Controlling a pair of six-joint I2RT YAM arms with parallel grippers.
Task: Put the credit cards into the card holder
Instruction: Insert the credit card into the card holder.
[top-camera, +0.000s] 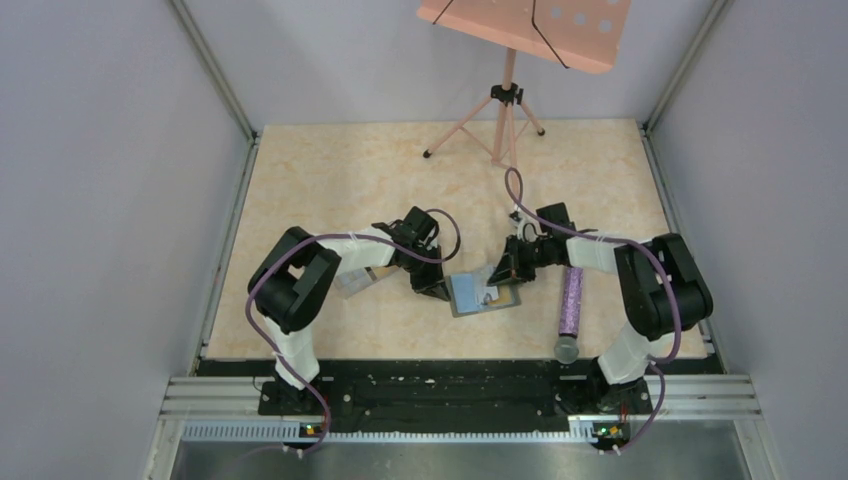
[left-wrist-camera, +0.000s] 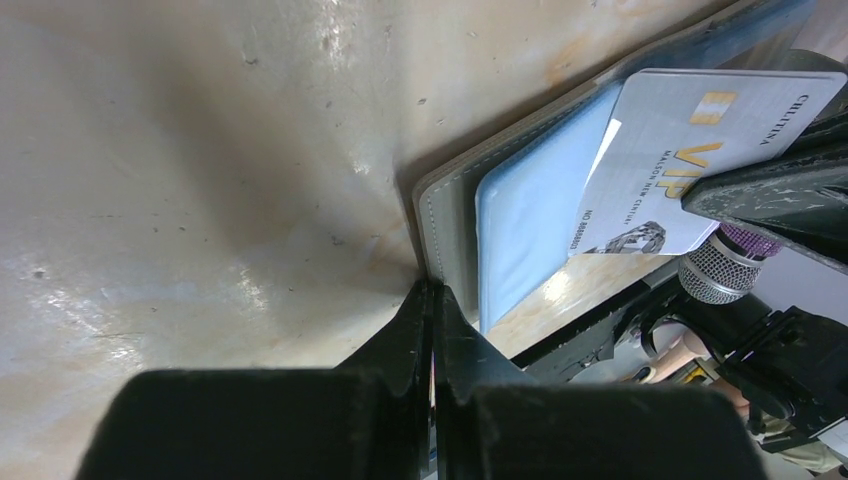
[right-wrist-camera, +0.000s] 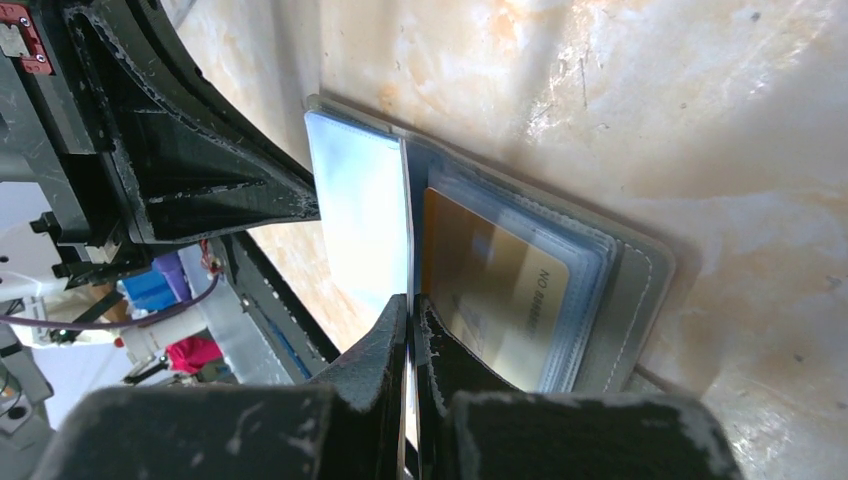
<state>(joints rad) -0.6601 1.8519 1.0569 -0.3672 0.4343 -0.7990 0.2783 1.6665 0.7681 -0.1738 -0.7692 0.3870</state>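
The dark-grey card holder (top-camera: 470, 298) lies open on the table between my arms. My left gripper (left-wrist-camera: 432, 292) is shut on the edge of its grey cover (left-wrist-camera: 447, 215). My right gripper (right-wrist-camera: 412, 300) is shut on a whitish VIP credit card (left-wrist-camera: 680, 150), seen edge-on between its fingers. The card stands tilted over the pale blue sleeve (left-wrist-camera: 530, 215), its lower edge at the holder's fold. An orange credit card (right-wrist-camera: 495, 285) sits in a clear pocket of the holder. In the top view, the left gripper (top-camera: 432, 285) and the right gripper (top-camera: 505, 277) flank the holder.
A purple microphone (top-camera: 571, 305) lies right of the holder, beside the right arm. A clear plastic box (top-camera: 355, 281) sits partly under the left arm. A pink music stand (top-camera: 508, 95) stands at the back of the table.
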